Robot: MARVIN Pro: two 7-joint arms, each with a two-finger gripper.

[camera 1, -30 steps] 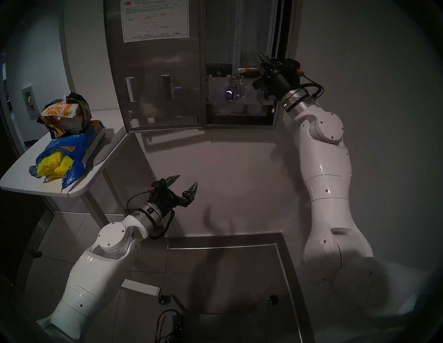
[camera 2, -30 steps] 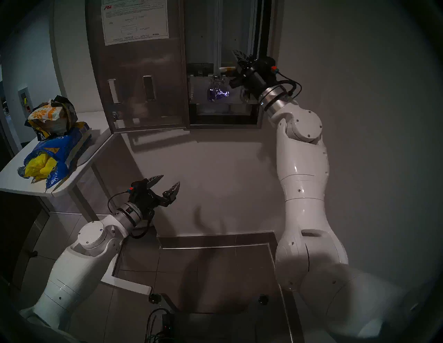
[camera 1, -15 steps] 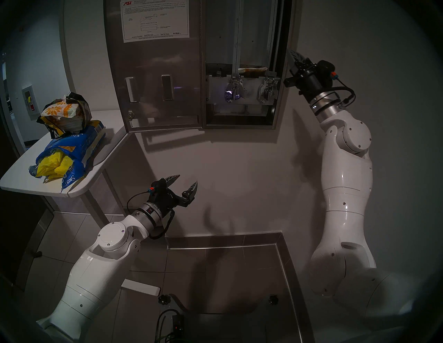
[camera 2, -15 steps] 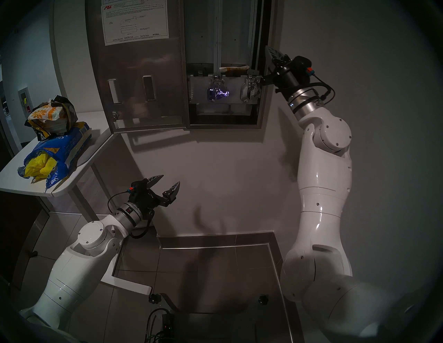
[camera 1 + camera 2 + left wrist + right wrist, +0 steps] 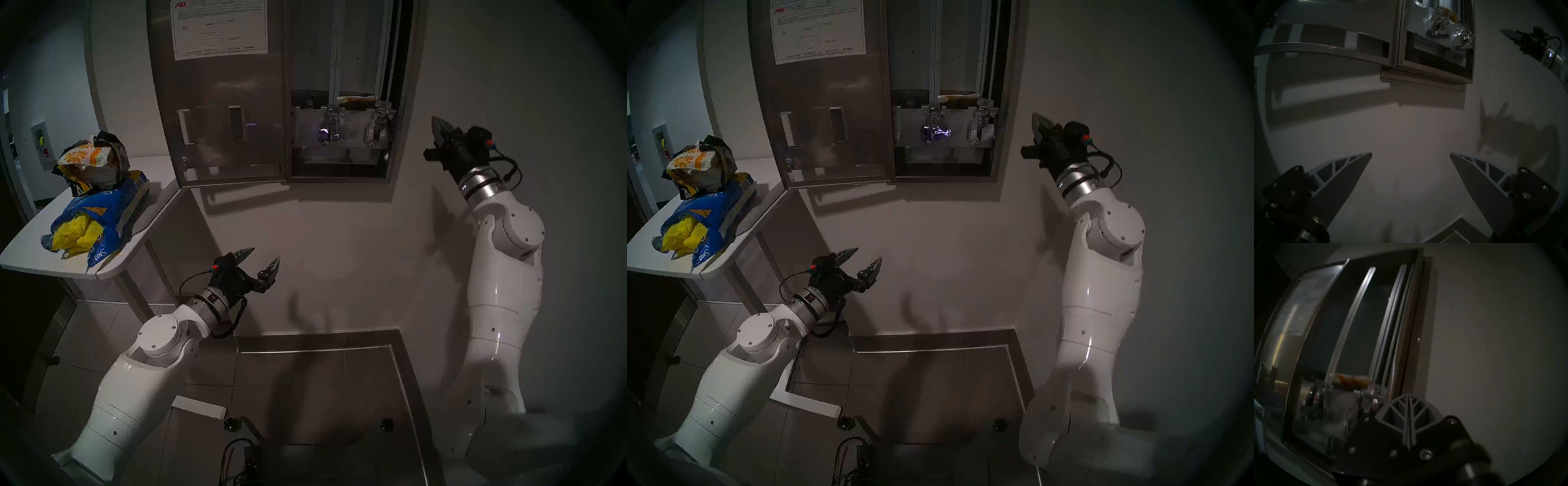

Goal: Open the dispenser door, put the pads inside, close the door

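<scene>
The dispenser door (image 5: 220, 118) stands swung open to the left, its white instruction sheet facing me. The dispenser (image 5: 312, 51) shows its chutes and two chrome levers. One flowered pad (image 5: 358, 99) lies in the right chute above the levers; it also shows in the right wrist view (image 5: 1350, 379). More pads, yellow (image 5: 74, 236) and flowered (image 5: 84, 156), lie on the table at left. My right gripper (image 5: 437, 124) is shut and empty, by the wall to the right of the dispenser. My left gripper (image 5: 266, 256) is open and empty, low, below the door.
A white table (image 5: 112, 268) at the left carries a torn blue bag (image 5: 108, 207) and a dark bag holding pads. A steel-edged ledge (image 5: 319, 339) runs along the wall's foot. The door's lower edge (image 5: 1322, 42) hangs above my left gripper.
My right gripper has drawn out of the dispenser's right chute and moved right and down, leaving the flowered pad in the chute. The left arm has not moved.
</scene>
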